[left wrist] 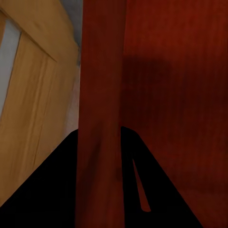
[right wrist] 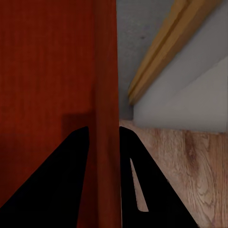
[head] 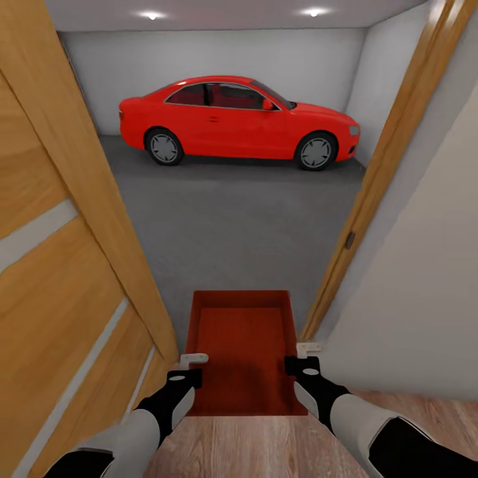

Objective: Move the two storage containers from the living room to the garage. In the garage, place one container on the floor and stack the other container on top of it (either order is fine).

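The orange-red, thin-walled, lidless rectangular storage container [head: 242,352] is carried between both arms at the threshold of the open doorway, part over the light wood-plank floor [head: 265,448] and part already past the sill, above the dark grey concrete garage floor [head: 232,226]. Its long axis runs straight ahead, away from the robot and toward the red car [head: 239,123] parked side-on against the pale grey far wall; its open side faces up, and it sits level as far as the head view tells.

The left tool [head: 189,368] is clamped on the container's left long wall, and the left wrist view shows that wall running up between its two dark fingers [left wrist: 52,190]. The right tool [head: 304,358] is clamped on the right long wall in the same way, its fingers [right wrist: 52,185] straddling the rim. Both grips lie toward the near end of the container.

The step in hand looks like carrying the container through the doorway. To do it well, I would keep the long axis aimed at the car, so the narrow end leads through the gap. The oak door leaf with frosted strips [head: 60,265] stands just beside the container's left wall, and the oak door frame [head: 385,172] stands near its right far corner, so the base should roll straight, both arms level and evenly spaced, with no twist that could pry a thin wall out of either grip.
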Robot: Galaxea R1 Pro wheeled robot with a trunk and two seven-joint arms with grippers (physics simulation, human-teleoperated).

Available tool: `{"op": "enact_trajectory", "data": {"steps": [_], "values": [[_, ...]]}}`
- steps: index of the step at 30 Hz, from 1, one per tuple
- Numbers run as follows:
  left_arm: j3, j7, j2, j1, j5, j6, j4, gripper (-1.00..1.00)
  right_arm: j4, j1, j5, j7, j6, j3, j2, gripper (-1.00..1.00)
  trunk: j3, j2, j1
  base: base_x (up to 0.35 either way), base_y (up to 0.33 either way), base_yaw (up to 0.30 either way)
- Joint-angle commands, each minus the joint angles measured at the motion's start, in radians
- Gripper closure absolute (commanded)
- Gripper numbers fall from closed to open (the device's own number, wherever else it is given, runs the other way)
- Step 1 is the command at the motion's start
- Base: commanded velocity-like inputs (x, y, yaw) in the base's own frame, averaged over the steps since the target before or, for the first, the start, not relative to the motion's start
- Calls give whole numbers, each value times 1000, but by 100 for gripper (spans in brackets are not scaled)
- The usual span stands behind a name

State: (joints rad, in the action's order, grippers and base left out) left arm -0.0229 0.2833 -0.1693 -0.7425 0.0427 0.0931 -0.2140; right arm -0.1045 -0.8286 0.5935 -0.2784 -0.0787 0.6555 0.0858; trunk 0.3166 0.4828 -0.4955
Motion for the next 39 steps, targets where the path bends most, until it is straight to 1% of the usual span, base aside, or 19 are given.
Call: {"op": "enact_trajectory", "data": {"steps": [1, 9, 26, 30, 39], "values": [[-19, 17, 5, 0, -21, 7, -5, 100, 23, -1, 25, -34, -7, -8, -1, 100, 1, 1, -1, 124, 199, 0], [-19, 17, 5, 0, -21, 7, -5, 100, 23, -1, 25, -35, -7, -8, -1, 100, 1, 1, -1, 36, 45, -34], [-19, 17, 5, 0, -21, 7, -5, 100, 23, -1, 25, -36, -7, -8, -2, 100, 1, 1, -1, 0, 1, -224], [-19, 17, 5, 0, -21, 7, -5, 100, 23, -1, 25, -36, -7, -8, -2, 100, 1, 1, -1, 0, 17, -121], [-19, 17, 5, 0, -21, 8, -5, 100, 23, -1, 25, -36, -7, -8, -3, 100, 1, 1, -1, 64, 233, -13]]}}
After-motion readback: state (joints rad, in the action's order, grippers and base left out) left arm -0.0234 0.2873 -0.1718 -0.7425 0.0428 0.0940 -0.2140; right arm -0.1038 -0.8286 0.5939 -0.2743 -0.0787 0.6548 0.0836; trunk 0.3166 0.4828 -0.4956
